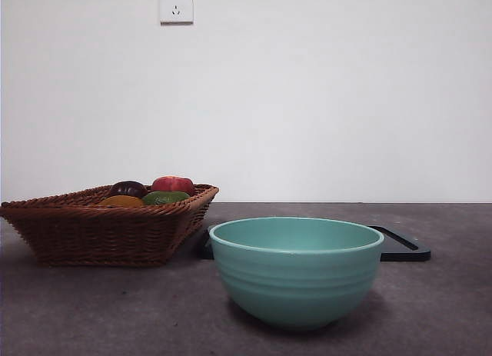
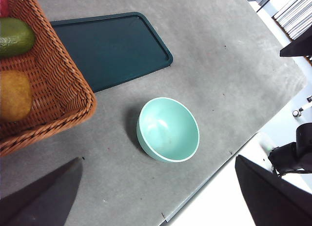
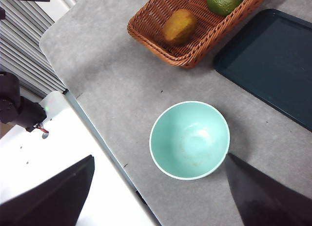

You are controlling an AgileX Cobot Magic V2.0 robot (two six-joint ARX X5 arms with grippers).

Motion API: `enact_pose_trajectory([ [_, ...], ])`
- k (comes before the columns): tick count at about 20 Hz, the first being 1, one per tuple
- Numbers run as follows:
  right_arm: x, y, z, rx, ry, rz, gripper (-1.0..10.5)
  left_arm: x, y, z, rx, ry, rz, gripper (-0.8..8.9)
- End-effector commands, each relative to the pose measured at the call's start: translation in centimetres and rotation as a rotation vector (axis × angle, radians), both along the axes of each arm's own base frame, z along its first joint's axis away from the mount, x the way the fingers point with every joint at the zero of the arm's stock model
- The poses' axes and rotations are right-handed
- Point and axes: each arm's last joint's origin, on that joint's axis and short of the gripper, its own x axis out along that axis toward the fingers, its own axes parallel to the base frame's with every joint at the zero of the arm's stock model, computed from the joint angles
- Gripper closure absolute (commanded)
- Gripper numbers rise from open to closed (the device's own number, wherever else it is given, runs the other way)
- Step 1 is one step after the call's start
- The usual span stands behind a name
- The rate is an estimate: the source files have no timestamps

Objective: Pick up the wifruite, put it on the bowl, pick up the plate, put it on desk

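Small orange-brown wifruite (image 2: 14,95) lies in woven wicker basket (image 1: 100,231), left of mint-teal ceramic bowl (image 1: 296,270). Your left gripper (image 2: 158,196) nearer, jaws spread, empty; right gripper (image 3: 158,196) likewise.

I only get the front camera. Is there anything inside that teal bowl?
Observer: No, the bowl holds nothing; the wrist views show its bare inside.
Operator: What's the black thing behind it?
Observer: A flat dark green tray, lying beside the basket.
Operator: And where are the robot's claws?
Observer: The left claw and the right claw both hang open high over the desk, gripping nothing.
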Motion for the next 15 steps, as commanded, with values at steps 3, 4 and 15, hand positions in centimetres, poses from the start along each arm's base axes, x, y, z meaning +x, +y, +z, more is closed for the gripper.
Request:
enact_pose_trajectory([
  [3,0.0,0.1,0.4,0.009,-0.007,0.002,5.2,0.2,-0.1,0.5,0.009,-0.016,0.018,3.13],
  [4,0.0,0.1,0.4,0.009,-0.007,0.002,5.2,0.3,-0.1,0.4,0.016,-0.014,0.026,3.13],
  [15,0.0,0.1,0.4,0.009,-0.006,0.002,5.2,5.9,-1.8,2.0,0.172,-0.003,0.172,3.18],
])
